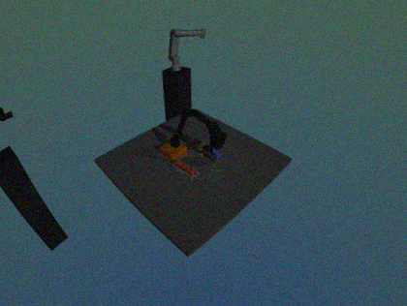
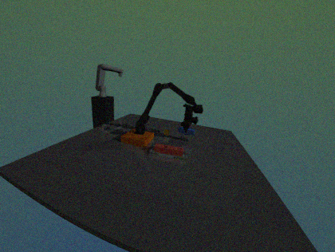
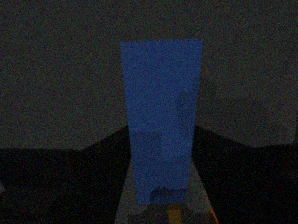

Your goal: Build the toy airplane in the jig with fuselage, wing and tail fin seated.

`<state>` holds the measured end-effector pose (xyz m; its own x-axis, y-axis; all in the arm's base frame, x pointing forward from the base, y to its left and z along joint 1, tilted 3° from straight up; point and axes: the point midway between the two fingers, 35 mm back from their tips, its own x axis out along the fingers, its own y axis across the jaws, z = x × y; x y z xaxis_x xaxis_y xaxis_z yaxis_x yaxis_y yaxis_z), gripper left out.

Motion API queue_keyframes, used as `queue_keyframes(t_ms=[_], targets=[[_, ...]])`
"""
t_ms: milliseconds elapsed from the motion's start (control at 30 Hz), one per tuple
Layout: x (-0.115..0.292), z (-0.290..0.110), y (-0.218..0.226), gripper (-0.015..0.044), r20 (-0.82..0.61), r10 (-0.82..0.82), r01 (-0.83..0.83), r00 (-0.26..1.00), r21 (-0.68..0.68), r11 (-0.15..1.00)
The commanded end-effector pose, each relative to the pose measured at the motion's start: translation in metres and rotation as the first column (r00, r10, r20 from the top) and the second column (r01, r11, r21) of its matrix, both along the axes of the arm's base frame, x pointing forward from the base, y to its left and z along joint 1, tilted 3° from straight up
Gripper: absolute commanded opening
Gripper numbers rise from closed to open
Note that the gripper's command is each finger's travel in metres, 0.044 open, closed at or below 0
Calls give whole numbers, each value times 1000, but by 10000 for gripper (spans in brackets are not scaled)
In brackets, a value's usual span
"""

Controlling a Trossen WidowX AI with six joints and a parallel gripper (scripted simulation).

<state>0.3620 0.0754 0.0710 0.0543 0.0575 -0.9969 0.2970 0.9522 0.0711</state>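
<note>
The black parallel-jaw gripper (image 2: 187, 127) is clamped on the flat blue plastic wing (image 3: 161, 120) beyond the orange block (image 2: 137, 139); lifted off-centre, it could twist and miss the socket.

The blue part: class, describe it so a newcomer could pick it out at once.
On the dark square table, find the black arm reaching down. The gripper at its tip is shut on the blue part. It is the only blue piece; its neighbours are an orange block and a red piece.
</note>
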Motion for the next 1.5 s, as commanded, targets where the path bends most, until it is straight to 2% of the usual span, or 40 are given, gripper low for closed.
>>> queue_keyframes(t_ms=[0,667,833,1467], targets=[[0,17,0,0,5,6,-6,1000,1,1000],[-14,77,-4,0,-40,23,-23,999,-8,1000],[-14,77,-7,0,-40,14,-14,999,-8,1000],[-24,70,-64,0,-49,-212,211,976,-23,977]])
